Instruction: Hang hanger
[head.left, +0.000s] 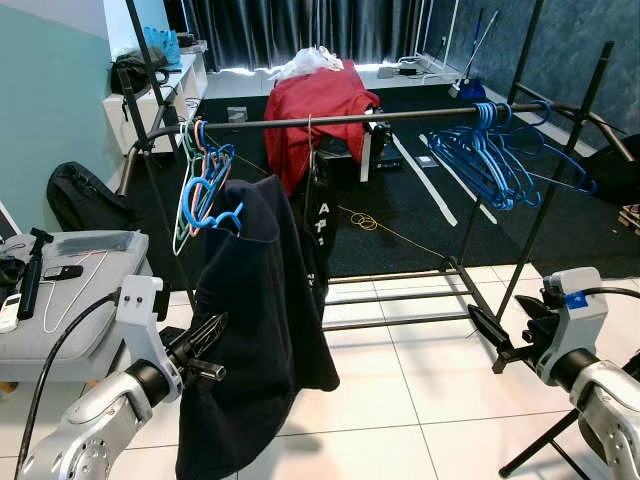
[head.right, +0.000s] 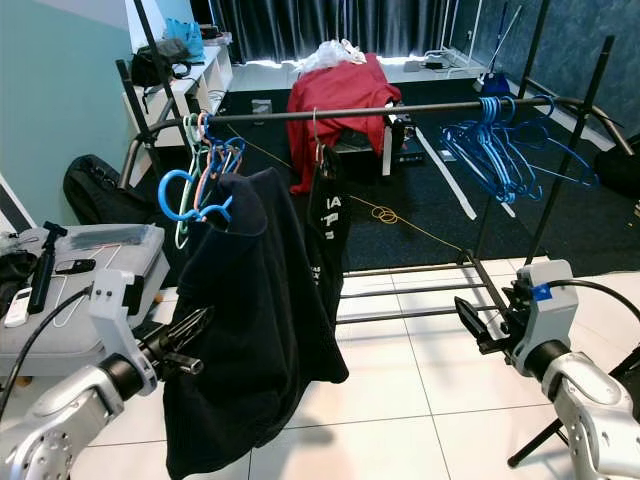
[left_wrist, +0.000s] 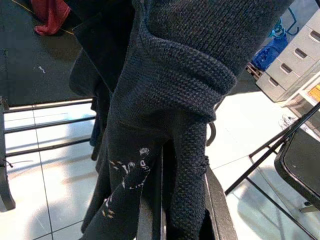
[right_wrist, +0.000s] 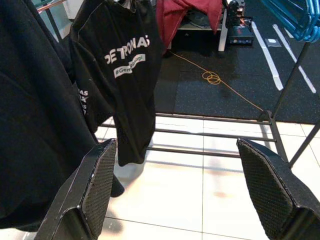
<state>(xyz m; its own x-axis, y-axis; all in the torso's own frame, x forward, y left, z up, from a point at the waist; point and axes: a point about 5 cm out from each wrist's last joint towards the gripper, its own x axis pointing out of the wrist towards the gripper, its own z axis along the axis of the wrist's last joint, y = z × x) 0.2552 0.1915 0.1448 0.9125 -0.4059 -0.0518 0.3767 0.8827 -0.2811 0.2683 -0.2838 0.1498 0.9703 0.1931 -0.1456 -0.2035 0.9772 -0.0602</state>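
Observation:
A dark navy knit garment (head.left: 262, 310) hangs on a thick blue hanger (head.left: 205, 203). Its hook sits below the black rail (head.left: 400, 117), beside a bunch of coloured hangers (head.left: 200, 150). I cannot tell if the hook rests on anything. My left gripper (head.left: 215, 345) is shut on the garment's lower left side; in the left wrist view the knit fabric (left_wrist: 175, 125) is pinched between the fingers (left_wrist: 150, 215). My right gripper (head.left: 500, 340) stands open low on the right, apart from the clothes, with nothing between its pads (right_wrist: 97, 182).
A black printed T-shirt (head.left: 318, 225) hangs mid-rail, and several blue hangers (head.left: 490, 150) hang at the right end. The rack's lower bars (head.left: 400, 295) cross the white tiles. A red cloth (head.left: 315, 105) drapes furniture behind. A grey bench stands at left.

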